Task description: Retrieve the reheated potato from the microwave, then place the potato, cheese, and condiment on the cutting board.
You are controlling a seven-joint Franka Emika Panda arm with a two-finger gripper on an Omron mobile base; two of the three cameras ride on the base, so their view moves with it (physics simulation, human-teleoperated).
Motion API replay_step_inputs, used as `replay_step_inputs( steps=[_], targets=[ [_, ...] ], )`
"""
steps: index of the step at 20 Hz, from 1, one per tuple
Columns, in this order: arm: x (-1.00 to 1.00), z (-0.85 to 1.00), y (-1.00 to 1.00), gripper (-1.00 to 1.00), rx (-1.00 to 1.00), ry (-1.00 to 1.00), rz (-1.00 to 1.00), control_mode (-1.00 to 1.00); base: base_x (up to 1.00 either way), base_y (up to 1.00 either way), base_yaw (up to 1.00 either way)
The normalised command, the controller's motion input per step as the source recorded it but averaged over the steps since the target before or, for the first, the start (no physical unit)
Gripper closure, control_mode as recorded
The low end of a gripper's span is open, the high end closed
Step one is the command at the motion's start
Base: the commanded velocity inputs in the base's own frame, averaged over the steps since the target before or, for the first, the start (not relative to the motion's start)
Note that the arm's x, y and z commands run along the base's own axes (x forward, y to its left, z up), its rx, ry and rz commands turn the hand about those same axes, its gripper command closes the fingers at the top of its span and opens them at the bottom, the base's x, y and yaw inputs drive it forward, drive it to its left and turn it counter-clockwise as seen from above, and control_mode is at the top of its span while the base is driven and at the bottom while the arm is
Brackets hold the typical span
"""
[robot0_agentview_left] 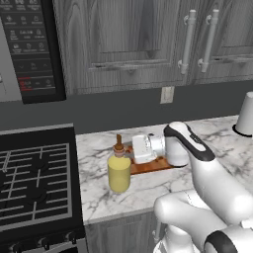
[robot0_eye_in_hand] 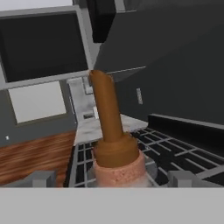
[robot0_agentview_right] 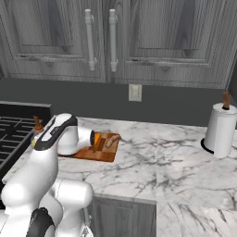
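The pale-yellow condiment bottle stands upright on the marble counter, in front of the cutting board's left end. My gripper is level with the bottle's neck and open. In the hand view the brown stopper rises close up, with one fingertip on each side of the neck and apart from it. On the cutting board lie the orange cheese and the brown-tan potato, just beyond my wrist. The microwave hangs above the stove, its button panel facing me.
A gas stove with black grates sits just left of the bottle. A paper towel roll stands at the counter's far right. Grey wall cabinets hang above, and an outlet is on the dark backsplash.
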Motion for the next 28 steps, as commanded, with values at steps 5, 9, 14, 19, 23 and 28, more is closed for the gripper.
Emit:
replay_step_inputs(
  steps=[5,9,14,19,23,28],
  targets=[
    [0.17,-0.15,0.01,-1.0,0.0,0.0,0.0,-1.0,0.0,0.0,0.0],
    [0.07,-0.06,0.05,-1.0,0.0,0.0,0.0,-1.0,0.0,0.0,0.0],
    [0.0,0.0,0.21,-1.0,0.0,0.0,0.01,-1.0,0.0,0.0,0.0],
    [0.0,0.0,0.26,-1.0,0.0,0.0,0.01,-1.0,0.0,0.0,0.0],
    [0.0,0.0,0.18,-1.0,0.0,0.0,0.0,-1.0,0.0,0.0,0.0],
    [-0.04,0.0,0.26,-1.0,0.0,0.0,0.01,-1.0,0.0,0.0,0.0]
  ],
)
